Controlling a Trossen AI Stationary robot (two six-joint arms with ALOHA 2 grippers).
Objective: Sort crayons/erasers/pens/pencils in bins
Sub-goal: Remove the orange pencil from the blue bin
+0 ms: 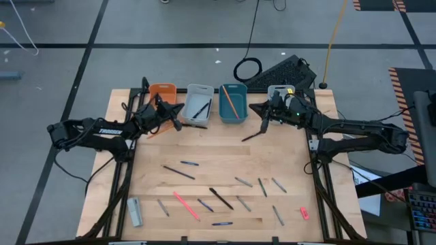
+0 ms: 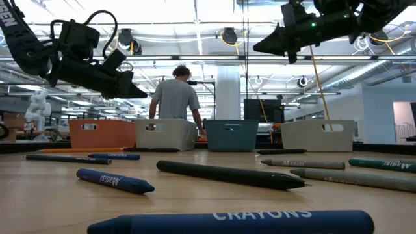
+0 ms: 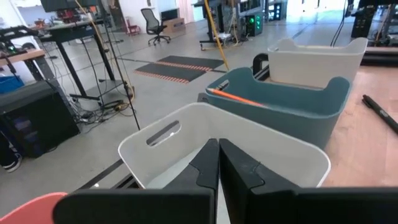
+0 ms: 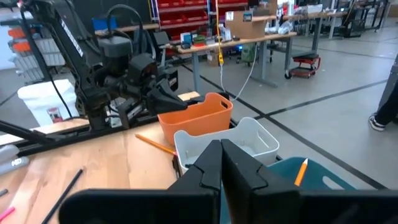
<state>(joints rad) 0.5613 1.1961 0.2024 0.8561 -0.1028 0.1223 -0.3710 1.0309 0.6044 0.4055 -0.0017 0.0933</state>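
Many slim crayons, pens and pencils lie scattered over the near half of the pale wooden table: a blue crayon lettered CRAYONS closest in the low view, then a long black pen and a shorter blue crayon. One small pink-red eraser block sits near the front right corner, well apart from any tray (the green one I cannot pick out). A grey marker lies at the front left.

Farther back, four small rounded plastic bins stand in a row along the far edge: an orange bin, a pale grey-white bin holding dark sticks, a teal bin with an orange pencil inside, and a second pale bin.

Both arms hang raised above that row. The left gripper hovers by the orange and first pale bins, fingers pressed together, empty. The right gripper points left, high up between the teal bin and the second pale bin, fingers likewise closed on nothing.

Beyond the table, a person stands facing away.
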